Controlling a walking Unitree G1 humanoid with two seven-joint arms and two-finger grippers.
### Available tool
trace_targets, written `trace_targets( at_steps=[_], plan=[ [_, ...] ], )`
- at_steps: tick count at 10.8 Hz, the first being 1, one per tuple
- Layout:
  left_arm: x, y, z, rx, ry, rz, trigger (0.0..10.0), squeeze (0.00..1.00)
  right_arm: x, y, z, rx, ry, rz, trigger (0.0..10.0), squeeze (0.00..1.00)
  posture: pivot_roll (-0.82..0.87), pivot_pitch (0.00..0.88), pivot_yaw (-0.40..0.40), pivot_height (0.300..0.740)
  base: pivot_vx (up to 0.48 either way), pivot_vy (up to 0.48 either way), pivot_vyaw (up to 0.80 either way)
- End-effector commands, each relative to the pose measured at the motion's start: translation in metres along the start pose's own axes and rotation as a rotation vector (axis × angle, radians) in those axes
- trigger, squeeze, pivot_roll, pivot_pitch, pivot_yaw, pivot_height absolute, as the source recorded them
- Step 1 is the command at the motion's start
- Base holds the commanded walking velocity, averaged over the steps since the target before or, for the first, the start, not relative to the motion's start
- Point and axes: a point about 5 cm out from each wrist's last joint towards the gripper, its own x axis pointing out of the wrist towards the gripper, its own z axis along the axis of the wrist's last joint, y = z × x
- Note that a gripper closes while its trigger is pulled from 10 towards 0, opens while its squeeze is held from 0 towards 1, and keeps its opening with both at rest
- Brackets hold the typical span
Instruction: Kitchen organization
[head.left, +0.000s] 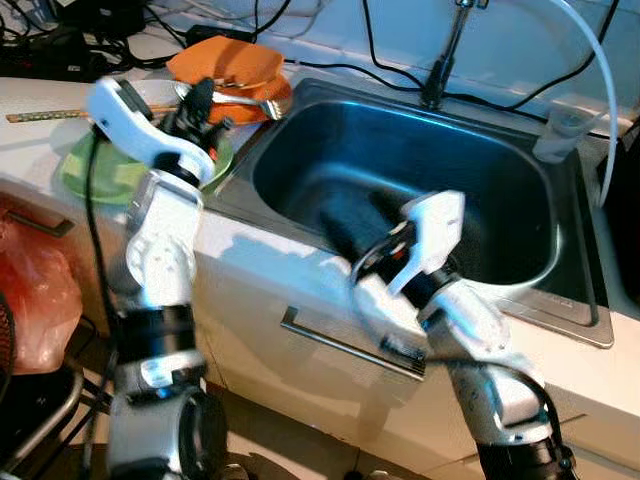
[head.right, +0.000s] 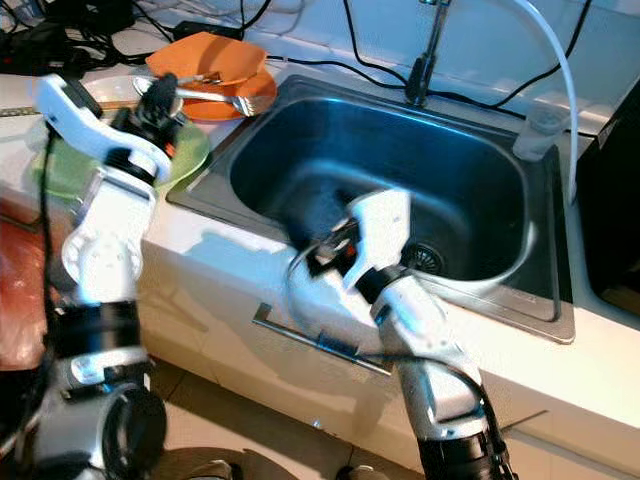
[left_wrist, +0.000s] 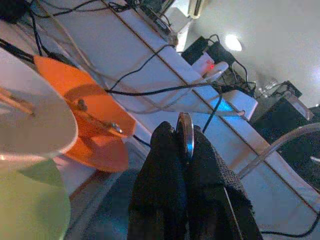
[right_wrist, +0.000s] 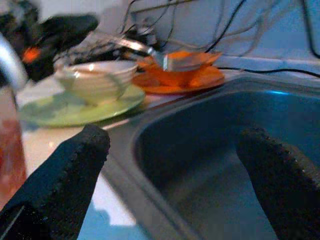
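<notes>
The left gripper (head.right: 160, 100) is clamped on the handle of a silver metal fork (head.right: 215, 97), holding it raised over the orange plate (head.right: 205, 60) beside the stainless steel sink (head.right: 400, 170), probably to clear it from the dishes. The right gripper (right_wrist: 175, 165) hangs spread and empty at the sink's front rim.

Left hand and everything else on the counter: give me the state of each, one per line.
left hand: shut on fork handle
fork: held over orange plates
right hand: open, empty, at sink edge
sink: empty
orange plates: stacked
bowl: upright on green plate
</notes>
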Motion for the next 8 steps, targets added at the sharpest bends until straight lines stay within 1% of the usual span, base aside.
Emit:
trace_targets(
  at_steps=[1,3,4,5,6,7,8],
  plan=[
    [-0.002,-0.01,-0.009,0.014,0.017,-0.034,0.0,0.0,0.002,-0.008,0.001,0.058,-0.003,-0.042,10.0,1.0,-0.01,0.073,-0.038,0.74,0.0,0.0,0.0],
    [-0.002,-0.021,-0.022,-0.023,0.046,-0.065,0.0,0.0,0.009,-0.014,0.003,0.181,-0.031,-0.077,10.0,1.0,0.0,0.062,-0.037,0.74,0.0,0.0,0.0],
    [0.003,-0.038,-0.029,-0.053,0.055,-0.118,0.0,0.0,0.014,-0.018,0.0,0.376,-0.042,-0.125,10.0,1.0,0.0,0.056,-0.035,0.74,0.0,0.0,0.0],
    [0.005,-0.046,-0.031,-0.076,0.055,-0.14,0.0,0.0,0.016,-0.019,-0.004,0.486,-0.041,-0.151,10.0,1.0,0.0,0.055,-0.033,0.74,0.0,0.0,0.0],
    [0.007,-0.054,-0.034,-0.12,0.059,-0.157,0.0,0.0,0.02,-0.022,-0.009,0.59,-0.039,-0.183,10.0,0.45,-0.01,0.055,-0.027,0.74,0.0,0.0,0.0],
    [0.007,-0.055,-0.035,-0.15,0.062,-0.155,0.0,0.0,0.022,-0.021,-0.01,0.612,-0.042,-0.184,10.0,0.0,-0.01,0.055,-0.025,0.74,0.0,0.0,0.0],
    [0.007,-0.053,-0.04,-0.211,0.083,-0.13,0.0,0.0,0.028,-0.018,-0.01,0.679,-0.051,-0.19,10.0,0.0,-0.01,0.057,-0.021,0.74,0.0,0.0,0.0]
  ],
)
